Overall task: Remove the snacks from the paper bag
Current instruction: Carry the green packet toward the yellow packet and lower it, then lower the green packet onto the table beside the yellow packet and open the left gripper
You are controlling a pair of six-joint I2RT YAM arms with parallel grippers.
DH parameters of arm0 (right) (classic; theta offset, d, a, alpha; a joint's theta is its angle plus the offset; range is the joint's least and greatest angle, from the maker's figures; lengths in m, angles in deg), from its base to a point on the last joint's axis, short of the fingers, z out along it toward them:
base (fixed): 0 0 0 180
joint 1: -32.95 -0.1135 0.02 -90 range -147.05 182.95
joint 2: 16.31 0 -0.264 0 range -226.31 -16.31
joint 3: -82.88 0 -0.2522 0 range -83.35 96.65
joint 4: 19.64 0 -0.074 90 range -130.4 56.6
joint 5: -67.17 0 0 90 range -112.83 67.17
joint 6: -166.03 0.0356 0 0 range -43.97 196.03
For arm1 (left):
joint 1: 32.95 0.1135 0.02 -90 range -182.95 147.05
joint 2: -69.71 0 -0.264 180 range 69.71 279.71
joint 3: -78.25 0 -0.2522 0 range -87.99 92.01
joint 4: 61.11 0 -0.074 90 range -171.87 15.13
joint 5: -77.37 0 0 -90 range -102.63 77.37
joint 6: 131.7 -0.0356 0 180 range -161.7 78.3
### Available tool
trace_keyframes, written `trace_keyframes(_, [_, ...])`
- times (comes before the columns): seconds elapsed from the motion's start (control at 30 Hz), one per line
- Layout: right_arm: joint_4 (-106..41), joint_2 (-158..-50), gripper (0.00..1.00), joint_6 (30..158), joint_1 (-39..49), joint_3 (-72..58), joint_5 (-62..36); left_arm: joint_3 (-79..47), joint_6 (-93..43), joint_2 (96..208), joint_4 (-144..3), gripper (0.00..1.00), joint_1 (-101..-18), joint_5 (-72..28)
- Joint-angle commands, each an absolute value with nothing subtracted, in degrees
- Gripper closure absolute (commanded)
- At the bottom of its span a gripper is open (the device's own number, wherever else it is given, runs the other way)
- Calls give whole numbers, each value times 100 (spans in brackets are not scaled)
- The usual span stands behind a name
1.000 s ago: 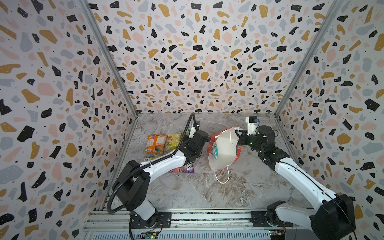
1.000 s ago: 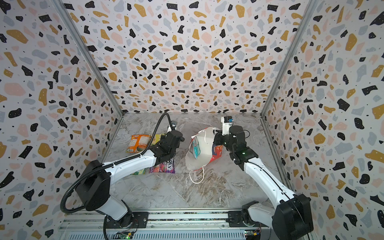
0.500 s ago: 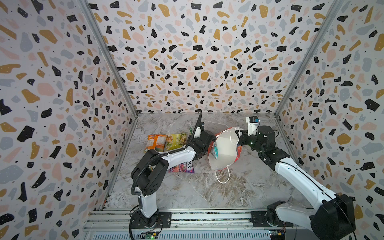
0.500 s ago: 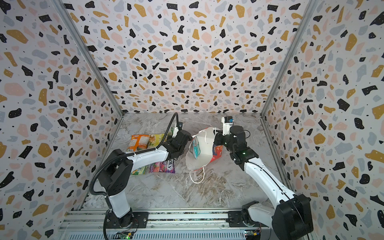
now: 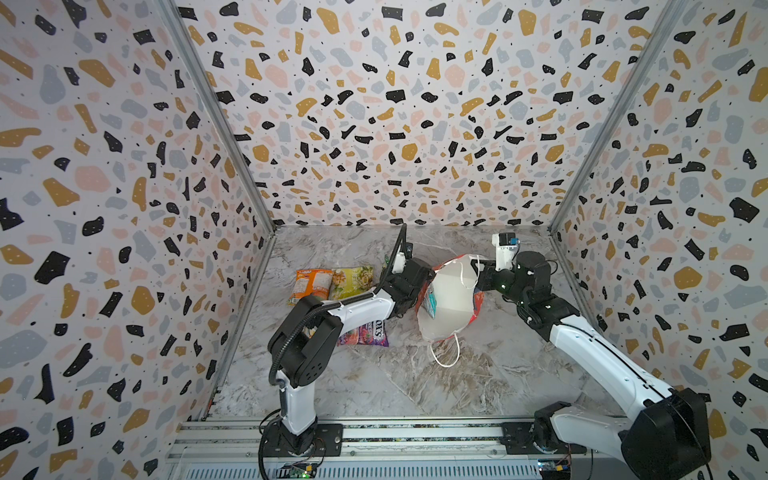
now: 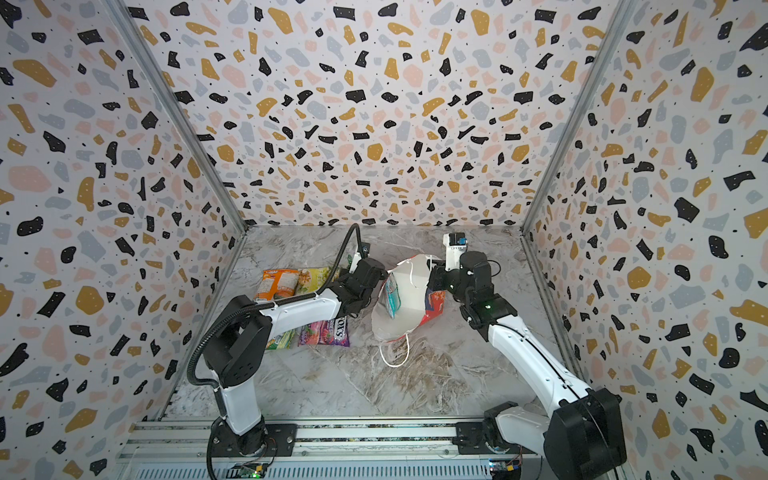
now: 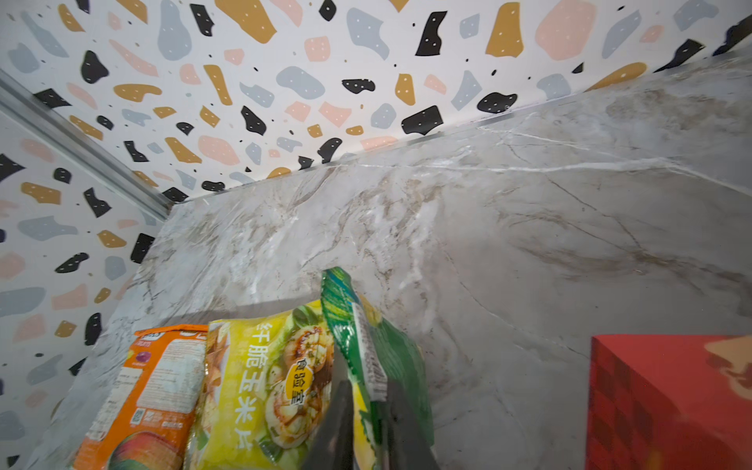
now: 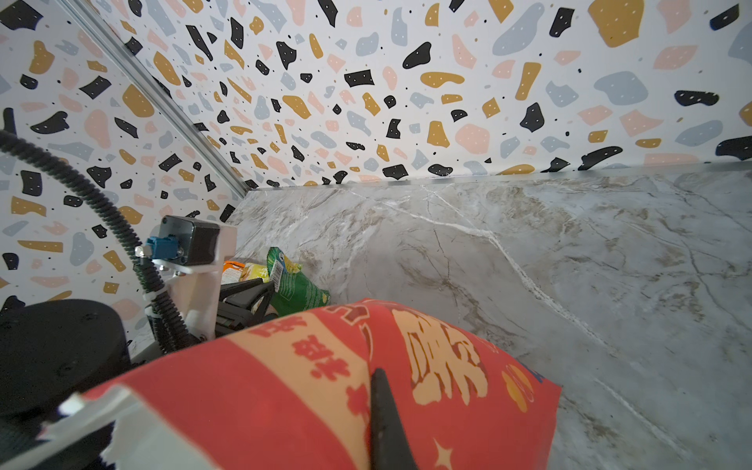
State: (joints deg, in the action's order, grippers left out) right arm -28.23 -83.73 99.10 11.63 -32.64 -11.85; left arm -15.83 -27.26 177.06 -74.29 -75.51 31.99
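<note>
The red paper bag [image 5: 451, 299] [image 6: 411, 299] lies tipped with its white inside facing the front. A teal snack packet [image 5: 430, 301] [image 6: 391, 297] sits in its mouth. My right gripper [image 5: 482, 276] [image 8: 378, 390] is shut on the bag's far wall, one finger [image 8: 382, 411] showing on the red outside [image 8: 305, 386]. My left gripper [image 7: 366, 382] stands just left of the bag, slightly open around a green snack packet [image 7: 382, 346] [image 8: 295, 285] standing edge-up. Orange [image 5: 311, 284] [image 7: 154, 390], yellow [image 5: 353, 280] [image 7: 264, 378] and purple [image 5: 368, 332] packets lie on the table to the left.
The bag's white cord handle [image 5: 444, 353] trails on the marble table [image 5: 478, 374] toward the front. A green-yellow packet [image 6: 282, 340] pokes out under my left forearm. Patterned walls close in the left, back and right sides. A metal rail [image 5: 415, 432] runs along the front.
My left arm's elbow has swung right and risen, and its gripper has shifted slightly right and down. The bag and my right arm have stayed put.
</note>
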Motion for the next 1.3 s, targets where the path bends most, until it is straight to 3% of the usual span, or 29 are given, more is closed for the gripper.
trace_keyframes(0.0, [-2493,-8172,100,10000,1177,-3226,-1086,-1409,-2667,17642,-7077,72,-7609,2523])
trace_keyframes(0.33, [-2523,-8189,100,9982,1185,-3189,-1102,-1868,-2607,17145,-6089,66,-7460,1139])
trace_keyframes(0.53, [-2519,-8185,100,9979,1186,-3212,-1093,-2119,-2600,16973,-5881,66,-7345,1199])
trace_keyframes(0.77, [-2521,-8155,100,9983,1186,-3230,-1093,-2478,-2196,17088,-5590,65,-6943,606])
trace_keyframes(0.9, [-2517,-8210,100,9999,1186,-3203,-1074,-2339,-2245,17324,-5708,59,-6926,610])
trace_keyframes(1.27, [-2557,-8206,100,9990,1186,-3170,-1147,-1827,-2291,17974,-6010,66,-6891,91])
